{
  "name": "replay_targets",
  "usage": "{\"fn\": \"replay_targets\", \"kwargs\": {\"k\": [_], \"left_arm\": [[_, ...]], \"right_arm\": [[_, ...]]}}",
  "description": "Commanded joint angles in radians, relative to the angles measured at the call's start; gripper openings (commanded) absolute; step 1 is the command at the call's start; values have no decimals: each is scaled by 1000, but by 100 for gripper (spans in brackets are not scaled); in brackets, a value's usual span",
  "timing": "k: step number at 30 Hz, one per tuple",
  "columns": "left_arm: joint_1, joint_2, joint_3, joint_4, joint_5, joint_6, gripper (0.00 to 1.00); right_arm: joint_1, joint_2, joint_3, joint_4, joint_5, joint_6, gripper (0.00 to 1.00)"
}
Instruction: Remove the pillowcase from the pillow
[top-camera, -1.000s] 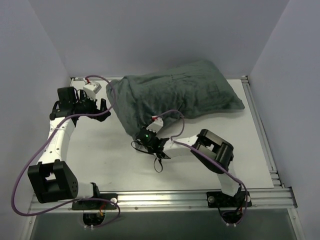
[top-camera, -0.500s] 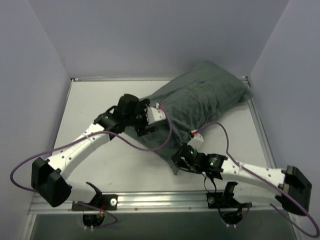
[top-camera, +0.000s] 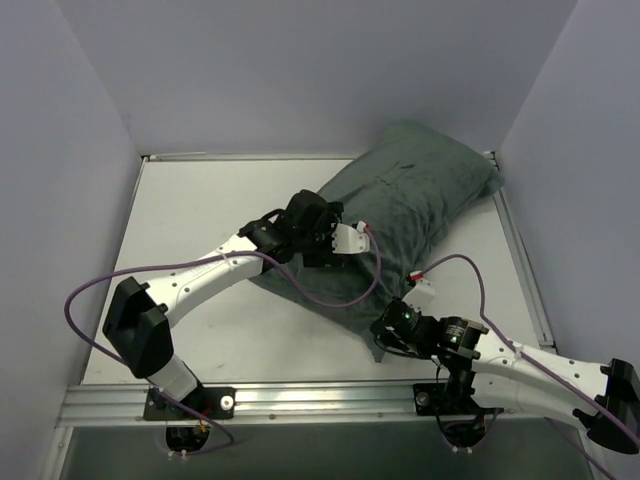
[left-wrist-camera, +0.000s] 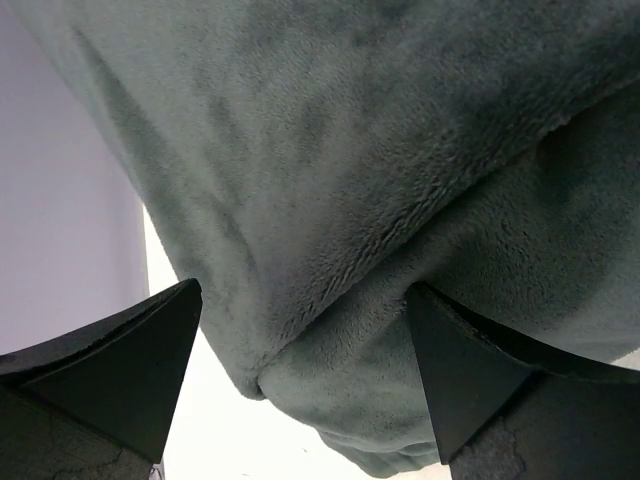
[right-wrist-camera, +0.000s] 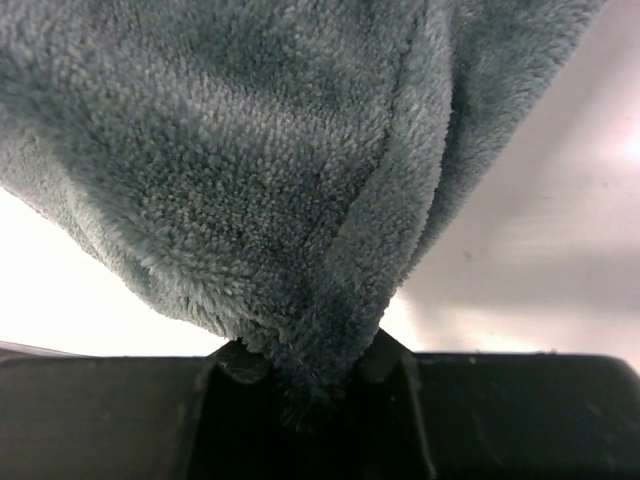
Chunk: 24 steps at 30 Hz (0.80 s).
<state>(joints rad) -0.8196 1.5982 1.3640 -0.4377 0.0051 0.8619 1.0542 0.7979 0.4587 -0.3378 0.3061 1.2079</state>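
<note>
pillowcase (top-camera: 400, 215) corner sits pinched in the right gripper (right-wrist-camera: 300, 375), ready for pulling. left gripper (left-wrist-camera: 300, 370) gapes wide over its middle, probably to grip it.
</note>
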Motion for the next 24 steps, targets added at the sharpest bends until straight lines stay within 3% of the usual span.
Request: {"fn": "replay_targets", "kwargs": {"k": [1,7,13,24], "left_arm": [[-7,-1,66,-27,48,28,94],[-19,16,73,89,-10,-21,94],[-55,65,179,42,55,-67,94],[-56,154,190,-18,62,-23,96]], "right_arm": [[-5,-20,26,-89,57,13,0],[-13,-62,0,-102,50,22,0],[-13,-62,-8,-110,50,22,0],[-14,-123,-6,-162,70,38,0]]}}
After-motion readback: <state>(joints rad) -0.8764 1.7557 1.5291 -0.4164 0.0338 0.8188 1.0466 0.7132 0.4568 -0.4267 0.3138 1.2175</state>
